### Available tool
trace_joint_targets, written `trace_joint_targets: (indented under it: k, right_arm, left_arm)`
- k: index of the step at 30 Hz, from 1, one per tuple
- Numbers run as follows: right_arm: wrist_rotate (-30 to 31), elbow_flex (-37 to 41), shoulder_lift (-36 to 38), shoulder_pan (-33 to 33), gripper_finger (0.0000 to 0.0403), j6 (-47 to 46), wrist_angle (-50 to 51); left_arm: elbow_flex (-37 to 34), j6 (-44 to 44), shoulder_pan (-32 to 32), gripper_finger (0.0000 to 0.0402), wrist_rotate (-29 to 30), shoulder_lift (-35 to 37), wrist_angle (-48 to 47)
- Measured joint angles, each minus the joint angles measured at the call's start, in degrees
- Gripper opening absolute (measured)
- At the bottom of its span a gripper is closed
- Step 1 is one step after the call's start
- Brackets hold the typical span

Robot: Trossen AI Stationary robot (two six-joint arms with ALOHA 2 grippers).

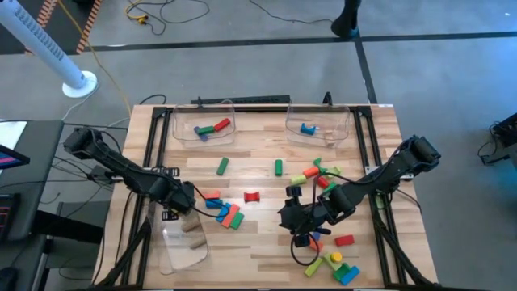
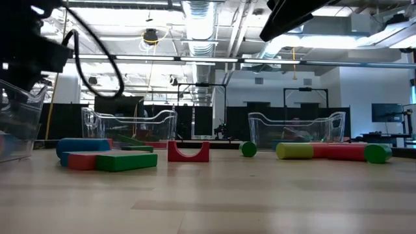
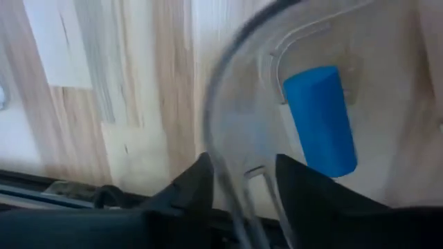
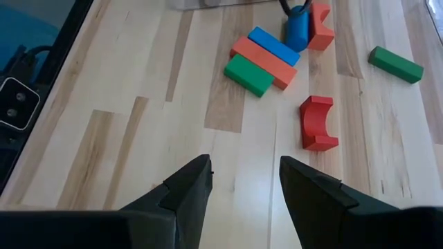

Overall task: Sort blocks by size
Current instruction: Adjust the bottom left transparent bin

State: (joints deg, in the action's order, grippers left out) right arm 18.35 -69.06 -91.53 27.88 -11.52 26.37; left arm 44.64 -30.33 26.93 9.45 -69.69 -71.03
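Observation:
Coloured blocks lie scattered on the wooden table: a red arch (image 1: 252,196), a blue, orange and green cluster (image 1: 230,215), two green bars (image 1: 222,166) and several more at the right (image 1: 323,174). My left gripper (image 3: 239,166) points down over the far rim of a clear bin (image 1: 166,259) at the near left and is open, with the bin's rim (image 3: 220,117) running between its fingers. A blue cylinder (image 3: 320,121) shows through the clear plastic. My right gripper (image 4: 243,169) hangs open over bare table near the middle, short of the red arch (image 4: 317,123). My left gripper comes at the clear bin from above, one finger (image 3: 197,183) on either side of its rim (image 3: 232,194). I cannot tell whether the fingers touch the plastic. The bin rests on the table.
Two more clear bins (image 1: 202,121) (image 1: 317,121) stand at the far edge with a few blocks inside. Loose blocks lie at the near right (image 1: 339,267). Black rails (image 1: 149,153) frame the table's sides. There is bare wood between the cluster and the near edge.

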Motion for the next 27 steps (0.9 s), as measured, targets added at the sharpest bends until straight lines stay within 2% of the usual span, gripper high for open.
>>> trace_joint_targets:
  k: [6,11,20,27]
  right_arm:
    - [0.0,-0.02,0.0,-0.66,0.0207,0.46,-0.88]
    - [0.0,-0.04,0.0,-0.64,0.0207,0.95,-1.93]
    - [-0.01,-0.04,0.0,-0.62,0.0207,1.01,-2.01]
    - [-0.01,-0.04,0.0,-0.59,0.0207,1.01,-2.01]
  left_arm:
    - [-0.91,4.74,-0.05,0.0054,1.98,0.07,0.77]
    - [-0.89,12.43,-0.05,0.0022,3.94,0.06,3.83]
    - [-0.94,13.79,-1.95,0.0039,4.88,0.0,4.37]
    - [-1.05,13.55,-2.57,0.0102,5.67,-0.11,3.47]
